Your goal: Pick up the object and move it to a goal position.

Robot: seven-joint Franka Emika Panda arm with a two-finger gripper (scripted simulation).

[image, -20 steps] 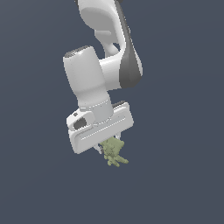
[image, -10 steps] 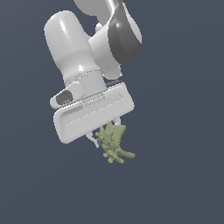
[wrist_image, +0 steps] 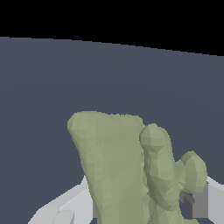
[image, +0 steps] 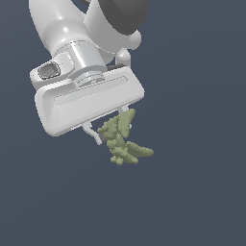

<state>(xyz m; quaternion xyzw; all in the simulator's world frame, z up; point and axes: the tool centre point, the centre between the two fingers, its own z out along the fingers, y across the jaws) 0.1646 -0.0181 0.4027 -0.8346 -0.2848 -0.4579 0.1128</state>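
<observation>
The arm is closer to the outside camera than it was a second ago. Back then the whole white hand looked small in the middle of the picture. Now it fills the upper part on the exterior view's left, and the top of the arm is cut off by the edge. The green thing still hangs under the hand, just as before.

No words or labels can be read on anything.

In the wrist view the object (wrist_image: pixel 118 170) is so near that it fills the lower middle of the picture. It is dull olive green and bumpy, with one wide flat lobe and a few rounder, finger-like lumps beside it. White finger pads (wrist_image: pixel 203 202) show on either side of it.

In the exterior view the gripper (image: pixel 111 130) is pressed together on the object (image: pixel 123 139), holding its top part. Several stubby prongs stick out below, toward the exterior view's right. The object is narrower than the wide white hand above it. It hangs in the air, touching nothing else.

Behind everything is a plain dark blue-grey background (image: pixel 202 192).
</observation>
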